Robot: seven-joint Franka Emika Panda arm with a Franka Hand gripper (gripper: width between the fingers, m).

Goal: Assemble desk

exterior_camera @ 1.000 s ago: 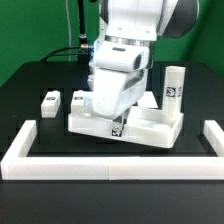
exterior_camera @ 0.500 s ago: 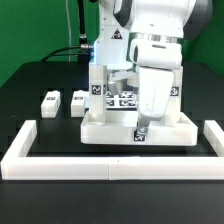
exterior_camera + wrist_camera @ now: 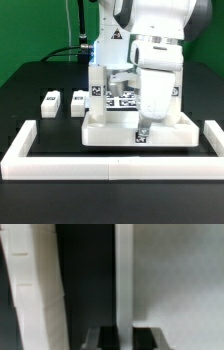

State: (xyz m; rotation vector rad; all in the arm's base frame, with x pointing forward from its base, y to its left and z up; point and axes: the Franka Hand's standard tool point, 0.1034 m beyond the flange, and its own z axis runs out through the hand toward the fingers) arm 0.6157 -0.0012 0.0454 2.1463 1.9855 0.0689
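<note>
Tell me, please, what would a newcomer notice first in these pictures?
The big white robot arm fills the middle, its gripper shut on the front rim of the white tabletop. One leg stands upright at the tabletop's corner on the exterior view's left; two loose legs lie farther left.

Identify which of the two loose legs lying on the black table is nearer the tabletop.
The leg on the exterior view's right of the pair, close beside the tabletop; the other leg lies farther left in that view.

Bright, even light is bleaching the white tabletop (image 3: pixel 110 130) against the black table (image 3: pixel 30 200) (only faint shadows showing); the wrist view is blurring throughout, nothing sharp.
</note>
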